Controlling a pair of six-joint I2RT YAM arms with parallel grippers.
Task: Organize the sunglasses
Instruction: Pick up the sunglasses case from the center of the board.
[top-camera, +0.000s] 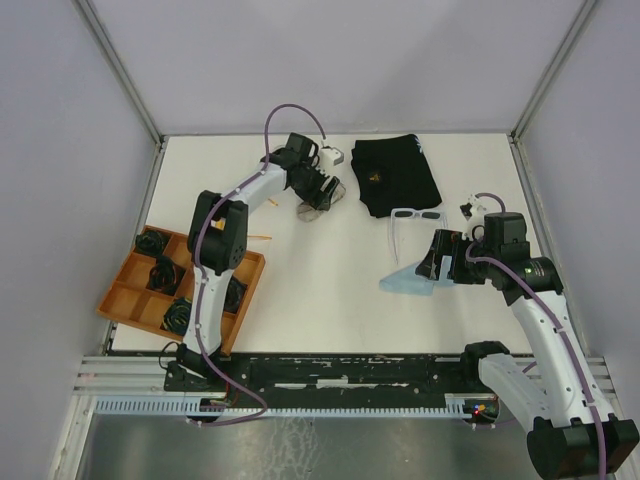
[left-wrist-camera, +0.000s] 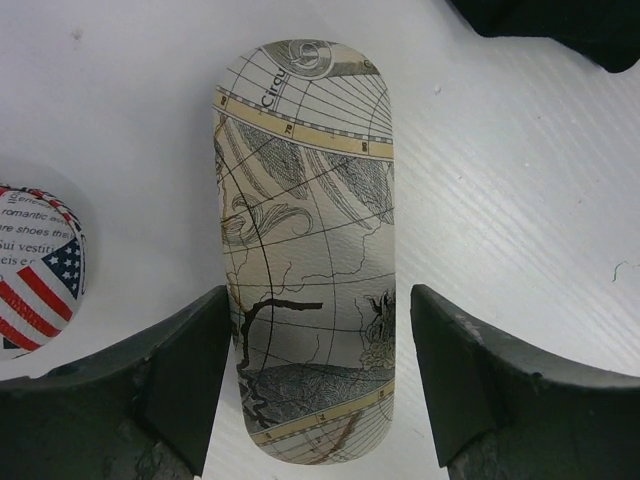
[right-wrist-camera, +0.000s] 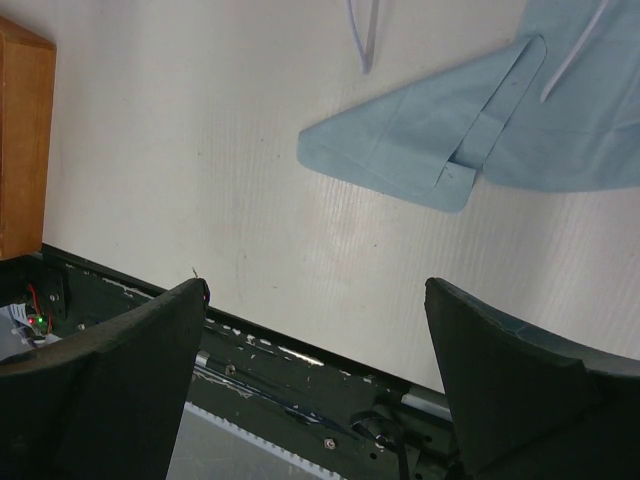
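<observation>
Grey walls close around the white table on three sides. My left gripper is far out on the table and stands open over a glasses case with an old map print. One finger is right at the left edge of the case and the other leaves a thin gap on the right, so nothing is gripped. Beside it lies a second case with a flag print, and a black cloth is near. My right gripper is wide open and holds nothing, raised above the right side of the table. The white sunglasses lie unfolded between the black cloth and a light blue cloth, their arms reaching toward the blue one. A wooden tray sits at the front left
</observation>
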